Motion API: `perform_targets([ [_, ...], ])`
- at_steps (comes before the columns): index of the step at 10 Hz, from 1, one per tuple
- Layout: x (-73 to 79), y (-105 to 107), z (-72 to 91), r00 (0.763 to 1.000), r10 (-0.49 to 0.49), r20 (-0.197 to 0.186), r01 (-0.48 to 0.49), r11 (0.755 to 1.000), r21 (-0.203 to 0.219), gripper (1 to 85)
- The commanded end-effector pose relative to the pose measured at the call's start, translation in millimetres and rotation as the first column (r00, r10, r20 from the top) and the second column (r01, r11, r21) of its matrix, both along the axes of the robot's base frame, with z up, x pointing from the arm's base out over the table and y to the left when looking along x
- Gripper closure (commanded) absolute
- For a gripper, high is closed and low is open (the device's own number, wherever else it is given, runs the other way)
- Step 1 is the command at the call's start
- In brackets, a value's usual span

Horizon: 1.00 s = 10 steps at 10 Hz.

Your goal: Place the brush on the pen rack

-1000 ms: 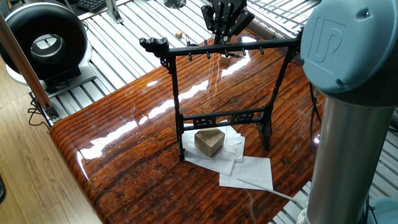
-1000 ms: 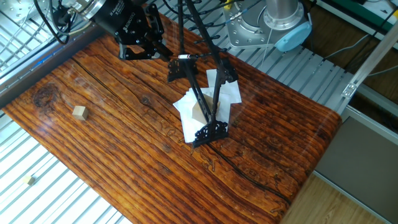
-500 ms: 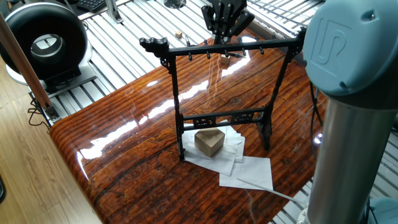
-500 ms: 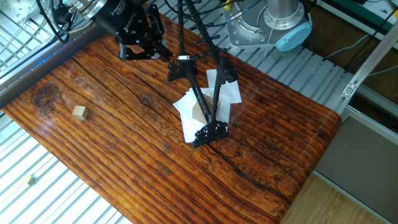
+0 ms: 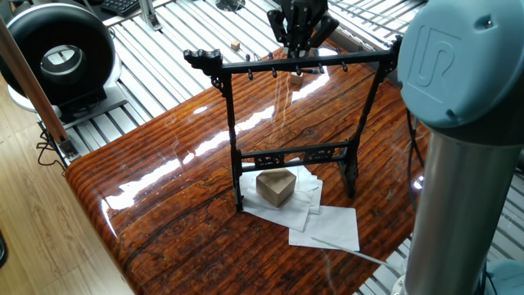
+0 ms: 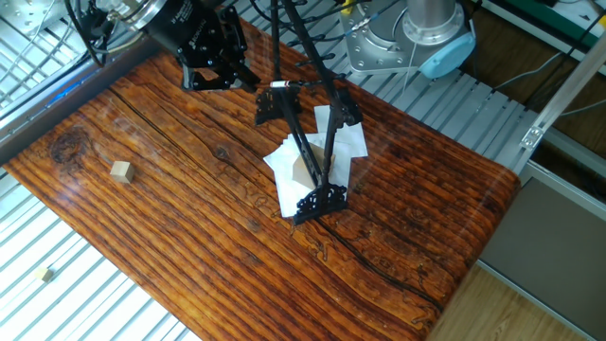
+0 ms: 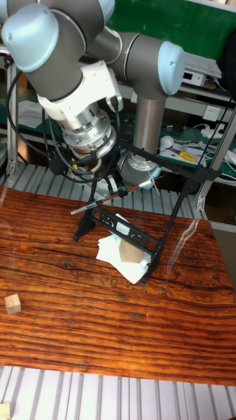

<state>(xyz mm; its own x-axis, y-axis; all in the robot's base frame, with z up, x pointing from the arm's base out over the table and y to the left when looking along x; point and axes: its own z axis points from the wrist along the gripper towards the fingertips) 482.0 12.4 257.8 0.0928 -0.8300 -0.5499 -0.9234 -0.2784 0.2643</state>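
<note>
The robot's black two-finger gripper (image 7: 113, 185) hangs above the far side of the table, clamped on the brush (image 7: 117, 194), a thin dark rod with a reddish end. In the tall fixed view the brush lies almost level across the fingers, its long axis pointing from lower left up to the right, toward the top crossbar of the pen rack (image 7: 172, 159). The rack, a tall black frame, stands on the table by white paper sheets (image 5: 323, 225), just beside a small tan box (image 5: 275, 187). The crossbar lies close beside the brush's raised end; whether they touch cannot be told. One fixed view shows the gripper (image 5: 301, 24) behind the pegs, but the brush is not distinguishable there. The other fixed view adds a small wooden cube (image 6: 119, 170) well apart.
</note>
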Motion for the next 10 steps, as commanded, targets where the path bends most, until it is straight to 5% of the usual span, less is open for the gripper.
perform_targets([
  [1, 2.3, 4, 4.5, 1.0, 0.004, 0.001, -0.004, 1.0, 0.0, 84.7],
  [7, 17.5, 13, 9.0, 1.0, 0.021, -0.002, -0.021, 0.999, 0.037, 84.7],
  [10, 18.2, 13, 11.8, 1.0, 0.015, -0.012, -0.015, 1.0, 0.023, 84.7],
])
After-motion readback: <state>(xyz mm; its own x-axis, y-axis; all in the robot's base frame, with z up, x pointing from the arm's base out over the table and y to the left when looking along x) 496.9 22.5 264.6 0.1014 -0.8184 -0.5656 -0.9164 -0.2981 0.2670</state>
